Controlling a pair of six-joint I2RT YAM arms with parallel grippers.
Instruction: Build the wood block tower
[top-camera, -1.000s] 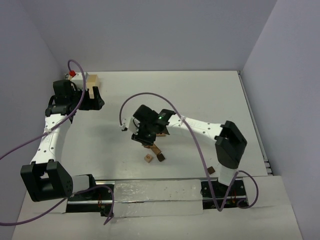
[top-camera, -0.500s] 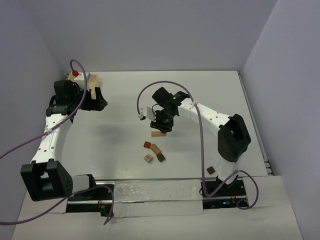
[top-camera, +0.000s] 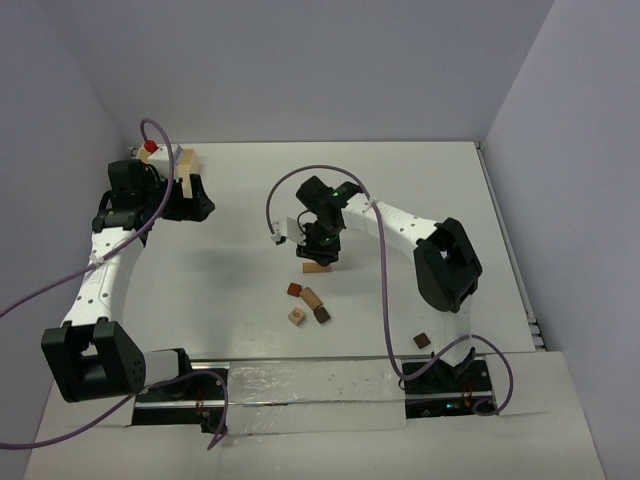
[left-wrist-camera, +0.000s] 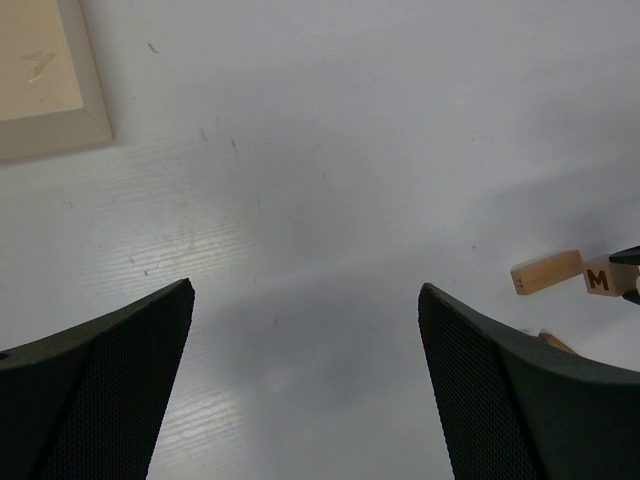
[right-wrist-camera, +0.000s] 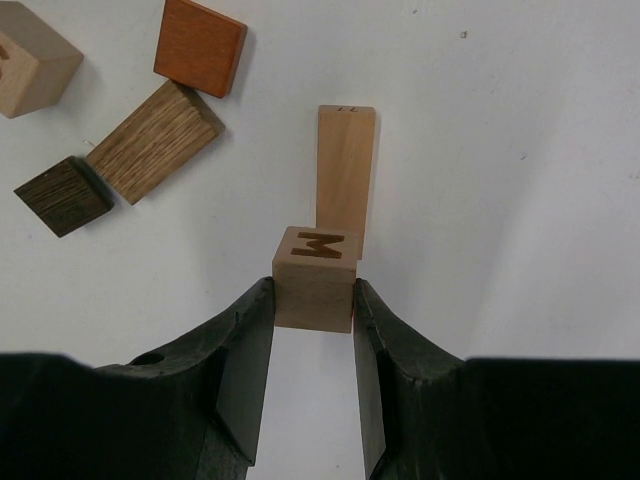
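Clamping the lettered cube (right-wrist-camera: 316, 262), the right gripper (right-wrist-camera: 312, 292) is holding it at one end of the flat tan bar (right-wrist-camera: 346, 165) mid-table; whether above or beside it, I cannot tell. Releasing off-centre is risking the cube tipping off or nudging the bar askew. Four loose blocks (right-wrist-camera: 155, 140) are lying just beside, not blocking. The left gripper (left-wrist-camera: 305, 300) is gaping empty near the pale box (left-wrist-camera: 45, 85), well apart.

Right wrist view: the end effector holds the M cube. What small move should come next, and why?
Probably move the right end effector slightly forward to bring the M cube over the tan bar. The cube is gripped at the bar's near end, not centred over it.
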